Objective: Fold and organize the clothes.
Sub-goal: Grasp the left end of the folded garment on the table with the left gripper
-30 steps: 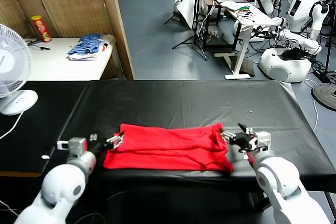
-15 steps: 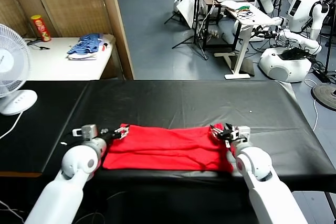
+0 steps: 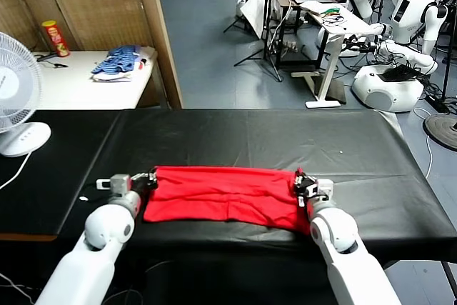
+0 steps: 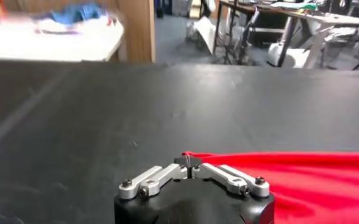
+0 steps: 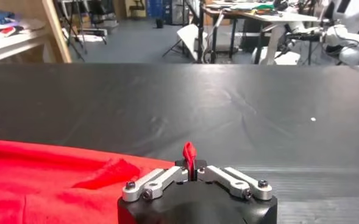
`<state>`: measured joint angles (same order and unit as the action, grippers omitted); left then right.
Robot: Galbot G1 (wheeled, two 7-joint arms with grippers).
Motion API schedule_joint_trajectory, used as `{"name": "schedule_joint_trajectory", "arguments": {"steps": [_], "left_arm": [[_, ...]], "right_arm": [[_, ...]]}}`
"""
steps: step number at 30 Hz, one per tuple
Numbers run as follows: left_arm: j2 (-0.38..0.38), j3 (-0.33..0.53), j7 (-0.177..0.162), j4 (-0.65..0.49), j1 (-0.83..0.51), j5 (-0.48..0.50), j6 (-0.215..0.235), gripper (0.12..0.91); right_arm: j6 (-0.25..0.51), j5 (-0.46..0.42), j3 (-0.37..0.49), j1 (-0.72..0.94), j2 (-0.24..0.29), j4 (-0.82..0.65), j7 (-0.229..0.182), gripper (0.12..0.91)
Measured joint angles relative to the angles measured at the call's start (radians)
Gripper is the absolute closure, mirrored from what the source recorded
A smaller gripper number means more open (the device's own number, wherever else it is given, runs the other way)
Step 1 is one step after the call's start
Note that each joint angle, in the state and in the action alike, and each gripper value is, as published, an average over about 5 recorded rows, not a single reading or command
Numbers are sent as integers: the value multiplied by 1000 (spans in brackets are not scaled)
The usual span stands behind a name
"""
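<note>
The clothes, one bright red T-shirt (image 3: 221, 194), lie folded into a wide band near the front edge of the black table (image 3: 250, 137). My left gripper (image 3: 150, 176) is at the shirt's left end, shut on the corner of the red cloth (image 4: 301, 176); in the left wrist view the gripper (image 4: 188, 161) pinches that edge. My right gripper (image 3: 300, 180) is at the shirt's right end. In the right wrist view that gripper (image 5: 189, 163) is shut on a small upright fold of the red shirt (image 5: 45, 182). The far edge runs straight between both grippers.
A white fan (image 3: 14, 91) stands at the table's left. Behind it a white side table (image 3: 86, 83) carries a blue-and-white cloth heap (image 3: 118, 62) and a red can (image 3: 56, 38). Desks, stands and other robots (image 3: 400, 33) fill the back right.
Both grippers went from open beside the shirt's ends to shut on its corners. They moved in over the cloth, and the shirt's far edge now stretches straight between them.
</note>
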<state>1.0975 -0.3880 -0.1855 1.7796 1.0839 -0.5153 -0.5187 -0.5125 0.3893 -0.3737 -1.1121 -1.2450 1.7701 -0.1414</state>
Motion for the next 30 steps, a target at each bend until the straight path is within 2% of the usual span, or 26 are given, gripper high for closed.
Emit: {"name": "schedule_joint_trajectory", "arguments": {"steps": [6,9,12,15,21,30], "left_arm": [[-10,-18,9,-8,-10,-25,14,563],[-17,-30,13,-7,-4,-54,11,395],[-20,-44,14,2,10,-111,-1,273],[-20,-61,13,14,25,-165,-12,237],[-10,-87,14,55,74,-211,-11,232],[27,-89,31,86,171,-171,6,248]], "right_arm": [[-2,2,-32,-46,26,70,4,306],[-5,4,-46,-68,33,109,2,239],[-13,4,-57,-91,35,147,1,229],[-21,4,-65,-114,35,182,2,227],[-23,10,-79,-146,36,235,6,227],[-25,26,-90,-161,43,275,9,227]]}}
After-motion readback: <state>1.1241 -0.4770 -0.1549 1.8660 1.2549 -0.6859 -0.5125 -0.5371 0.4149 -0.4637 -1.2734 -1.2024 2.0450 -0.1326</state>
